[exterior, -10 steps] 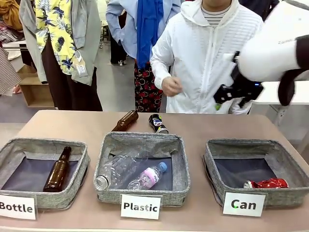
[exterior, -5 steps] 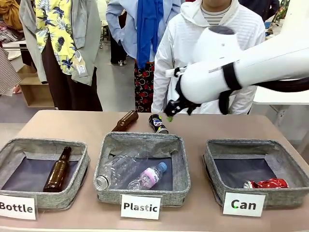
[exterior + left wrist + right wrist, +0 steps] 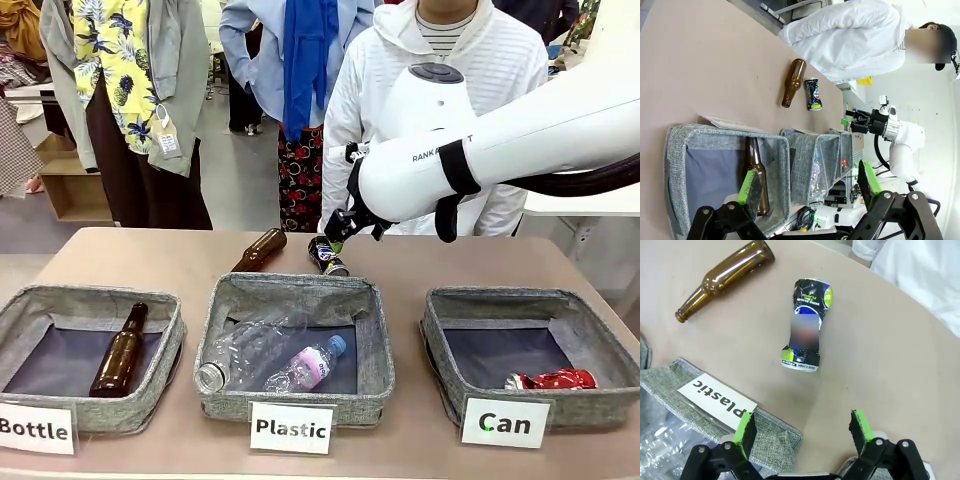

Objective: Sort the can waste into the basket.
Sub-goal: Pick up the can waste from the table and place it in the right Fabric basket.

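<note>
Target black can lies on the table, near the brown bottle. Your right gripper hovers over it, fingers apart. Light, thin, dented: pinch the narrowed waist gently.

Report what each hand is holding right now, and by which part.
Nothing is held. The right hand is open near the black can, which lies free on the table; the left hand is open and empty too.
</note>
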Controlling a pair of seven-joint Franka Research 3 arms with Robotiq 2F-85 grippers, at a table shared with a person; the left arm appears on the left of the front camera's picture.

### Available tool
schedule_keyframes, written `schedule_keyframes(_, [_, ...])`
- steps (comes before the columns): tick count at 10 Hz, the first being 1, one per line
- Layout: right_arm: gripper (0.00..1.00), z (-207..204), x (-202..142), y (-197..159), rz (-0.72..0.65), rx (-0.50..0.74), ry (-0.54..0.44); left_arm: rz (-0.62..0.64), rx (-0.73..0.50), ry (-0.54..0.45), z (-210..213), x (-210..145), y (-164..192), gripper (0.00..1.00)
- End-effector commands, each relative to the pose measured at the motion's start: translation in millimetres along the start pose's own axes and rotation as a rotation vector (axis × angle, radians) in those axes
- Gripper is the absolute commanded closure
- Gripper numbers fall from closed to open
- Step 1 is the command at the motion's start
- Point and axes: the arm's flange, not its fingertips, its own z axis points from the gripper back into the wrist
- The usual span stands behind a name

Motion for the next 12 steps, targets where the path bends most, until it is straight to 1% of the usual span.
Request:
schedule_keyframes(1, [0.0,-2,4,2,-0.01,0.02,-0.05,-0.001,0.005,0.004,2,-2,-2,0.0])
schedule_keyframes(2, [0.0,-10,15,5,0.004,0.07,-0.052,-0.001,0.005,0.004,2,-2,-2,0.0])
schedule_keyframes(3, [0.0,-17,23,9,0.011,0.086,-0.043,-0.001,0.005,0.004,2,-2,-2,0.0])
schedule_keyframes(4, [0.0,-24,32,10,-0.011,0.067,-0.039,-0.001,0.005,0.004,2,-2,-2,0.0])
schedule_keyframes(7, [0.0,-53,44,6,-0.016,0.082,-0.015,-0.001,0.005,0.004,2,-2,-2,0.0])
schedule_keyframes(9, [0.0,-69,48,-2,-0.036,0.107,0.008,-0.001,0.005,0.004,2,-2,-2,0.0])
schedule_keyframes(10, [0.0,-77,50,-3,-0.018,0.096,0.012,-0.001,0.005,0.004,2,-2,-2,0.0])
schedule_keyframes(11, [0.0,-85,52,-4,-0.023,0.092,0.039,-0.001,0.005,0.004,2,-2,-2,0.0])
schedule_keyframes(12, [0.0,-63,38,-19,-0.059,0.122,0.018,-0.001,0.005,0.004,2,-2,-2,0.0])
